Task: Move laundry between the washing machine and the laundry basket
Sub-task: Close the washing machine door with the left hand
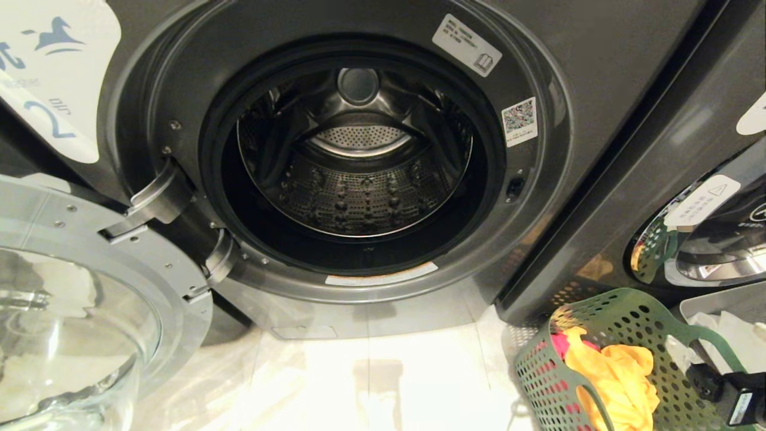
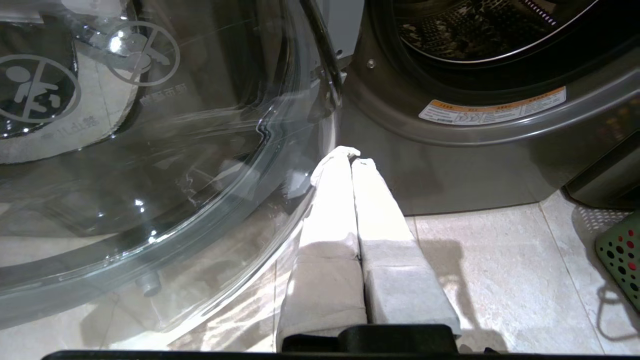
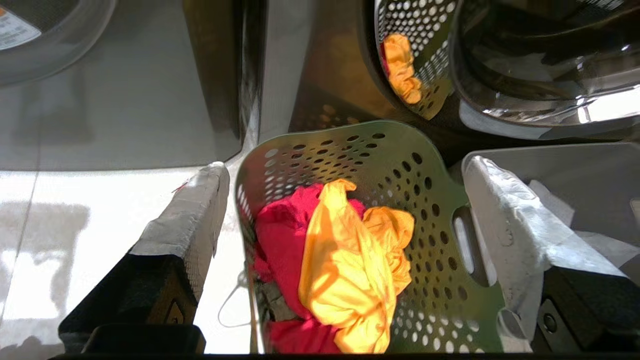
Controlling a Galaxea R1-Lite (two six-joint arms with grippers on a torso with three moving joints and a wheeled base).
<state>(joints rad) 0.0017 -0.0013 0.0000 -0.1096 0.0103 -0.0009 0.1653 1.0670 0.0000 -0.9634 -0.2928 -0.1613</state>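
Hovering above the laundry basket (image 3: 430, 200), right gripper (image 3: 345, 200) spread wide, empty; red garment (image 3: 280, 235) and yellow-orange garment (image 3: 350, 265) inside the basket; left gripper (image 2: 352, 160) clenched, left of it.

Head view faces the drum (image 1: 359, 173) closely; wrist views share the basket (image 3: 400, 165).

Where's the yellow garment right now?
The yellow garment lies in the green basket on top of the red garment, at the head view's lower right, beside the washing machine.
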